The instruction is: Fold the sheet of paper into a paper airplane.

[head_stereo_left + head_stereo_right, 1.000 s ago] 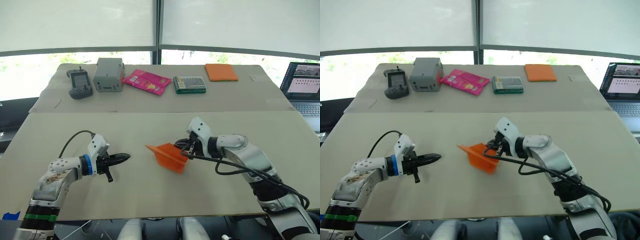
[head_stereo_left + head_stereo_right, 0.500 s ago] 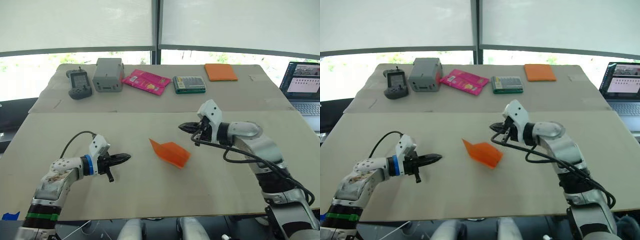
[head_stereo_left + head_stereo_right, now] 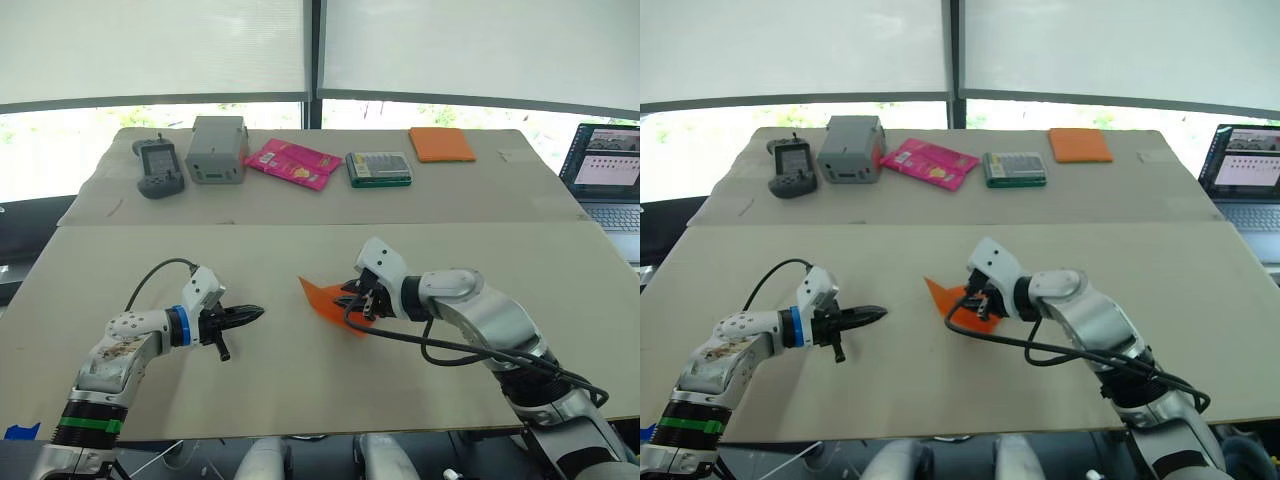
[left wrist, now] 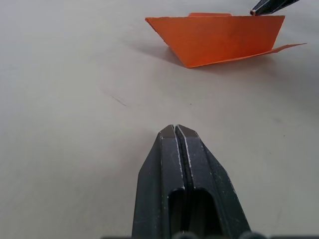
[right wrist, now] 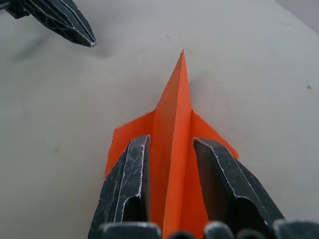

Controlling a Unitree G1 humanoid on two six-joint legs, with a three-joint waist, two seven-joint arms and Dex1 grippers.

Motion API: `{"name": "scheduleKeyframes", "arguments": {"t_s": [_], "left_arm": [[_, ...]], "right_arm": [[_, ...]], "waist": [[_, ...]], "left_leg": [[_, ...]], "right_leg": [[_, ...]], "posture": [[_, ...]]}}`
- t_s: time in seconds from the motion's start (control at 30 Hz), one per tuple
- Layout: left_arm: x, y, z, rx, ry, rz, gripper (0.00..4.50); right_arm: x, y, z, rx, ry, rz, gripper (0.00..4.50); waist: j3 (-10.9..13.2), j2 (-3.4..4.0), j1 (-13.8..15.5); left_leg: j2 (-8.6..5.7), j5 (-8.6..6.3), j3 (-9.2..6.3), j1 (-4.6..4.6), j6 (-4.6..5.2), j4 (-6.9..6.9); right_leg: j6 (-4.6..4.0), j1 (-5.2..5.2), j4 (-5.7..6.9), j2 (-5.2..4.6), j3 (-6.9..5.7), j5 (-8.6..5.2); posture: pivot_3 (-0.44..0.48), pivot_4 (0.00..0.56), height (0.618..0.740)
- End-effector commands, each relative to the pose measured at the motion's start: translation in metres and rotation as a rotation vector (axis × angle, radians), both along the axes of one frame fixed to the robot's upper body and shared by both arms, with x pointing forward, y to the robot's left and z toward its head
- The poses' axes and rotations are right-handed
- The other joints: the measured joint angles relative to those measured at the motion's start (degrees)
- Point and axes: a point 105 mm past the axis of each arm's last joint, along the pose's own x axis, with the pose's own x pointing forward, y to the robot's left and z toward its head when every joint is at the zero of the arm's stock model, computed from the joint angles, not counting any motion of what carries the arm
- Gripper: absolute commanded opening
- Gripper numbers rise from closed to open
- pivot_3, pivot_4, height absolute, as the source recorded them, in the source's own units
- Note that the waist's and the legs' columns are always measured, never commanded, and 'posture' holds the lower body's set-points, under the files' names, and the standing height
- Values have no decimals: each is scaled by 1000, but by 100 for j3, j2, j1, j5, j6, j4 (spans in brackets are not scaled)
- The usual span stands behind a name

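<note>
The paper airplane, a bright orange pointed wedge with a raised centre ridge, lies mid-table with its nose toward my left arm. My right gripper is down over its rear end and is open, one finger on each side of the ridge. Whether the fingers touch the paper I cannot tell. My left gripper is shut and empty, low over the table a short way left of the nose, pointing at it. The left wrist view shows its closed fingertips facing the wedge's side.
Along the far table stand a handheld controller, a grey box, a pink packet, a green case and a thicker orange pad. An open laptop sits at the far right.
My right gripper left the paper and rose to the back right half a second ago, then came back down and now straddles the ridge. The left gripper barely moved.
</note>
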Motion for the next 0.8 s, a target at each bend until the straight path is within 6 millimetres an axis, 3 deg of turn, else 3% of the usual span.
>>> {"name": "scheduleKeyframes", "arguments": {"t_s": [0.03,0.27,0.37,0.43,0.63,0.73,0.8], "left_arm": [[-4,-7,26,-68,-96,-53,0],[-13,-7,57,-157,-166,-71,0],[-16,-6,62,-168,-161,-75,0],[-19,-8,63,-172,-157,-86,0],[-19,-13,67,-189,-156,-105,0],[-18,-18,69,-196,-154,-124,0],[-18,-21,69,-200,-151,-133,0]], "right_arm": [[4,2,4,-19,-11,-20,1575],[9,2,-2,-29,33,-61,1575],[10,2,-3,-30,39,-64,781],[11,2,-2,-28,39,-62,18],[13,-6,7,-15,50,-72,18],[33,-36,29,45,32,-192,18],[58,-74,43,66,-24,-351,18]], "waist": [[0,0,4],[0,0,-2],[0,0,-4],[0,0,-4],[0,0,-1],[1,0,5],[1,0,18]], "left_leg": [[0,0,-1,0,0,0],[2,0,-1,1,0,0],[1,0,-1,1,0,-1],[0,0,0,1,0,0],[0,0,0,2,0,0],[-2,0,0,1,0,2],[-4,1,1,1,0,5]], "right_leg": [[0,0,0,0,-1,0],[0,0,1,1,0,0],[0,0,1,2,0,0],[0,0,1,1,0,0],[0,0,1,3,0,0],[0,1,1,2,0,0],[0,5,0,1,0,0]], "posture": [[0,150,740],[0,150,740],[0,150,740],[0,150,740],[0,150,740],[0,150,740],[0,150,740]]}}
